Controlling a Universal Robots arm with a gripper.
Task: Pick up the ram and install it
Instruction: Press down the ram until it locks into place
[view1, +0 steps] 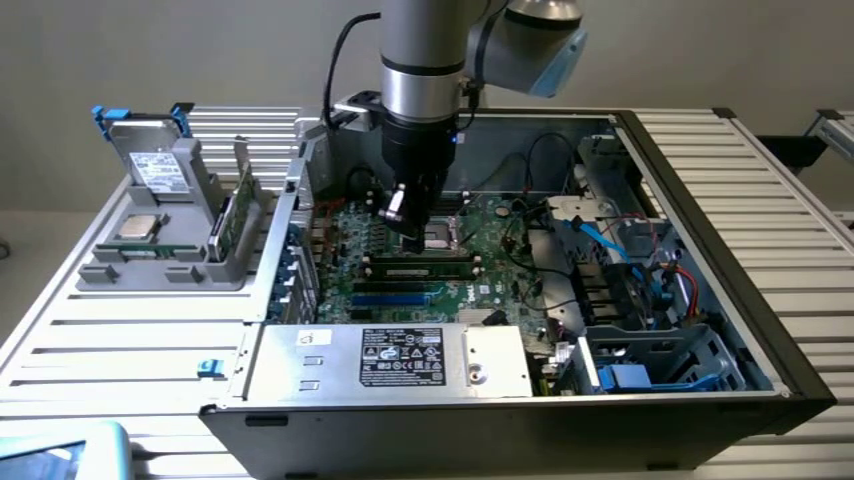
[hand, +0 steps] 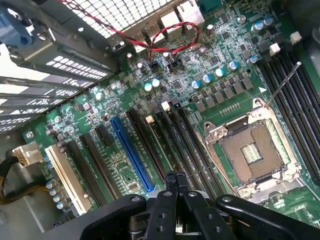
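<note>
The gripper (view1: 430, 240) hangs inside the open computer case (view1: 694, 180), low over the motherboard (view1: 494, 285), with its two fingers (hand: 169, 181) pressed together and nothing between them. Room around it is tight: the case's back wall rises just behind the arm, a metal side wall (view1: 296, 215) stands close on the exterior view's left, and the power supply (view1: 400, 358) boxes in the near side — the freest space is straight up. In the wrist view the fingertips hover above a row of long dark slots (hand: 192, 145), with the blue slot (hand: 132, 152) and the open processor socket (hand: 252, 152) on either side of them. One ram stick is in the case, in the slots by the gripper; another stands on edge in a grey holder (view1: 174, 262) well off to the exterior view's left of the gripper, beyond the side wall. It is a thin green stick, seen nearly edge-on, beside a grey drive (view1: 160, 165) and a square silver chip (view1: 139, 226).
</note>
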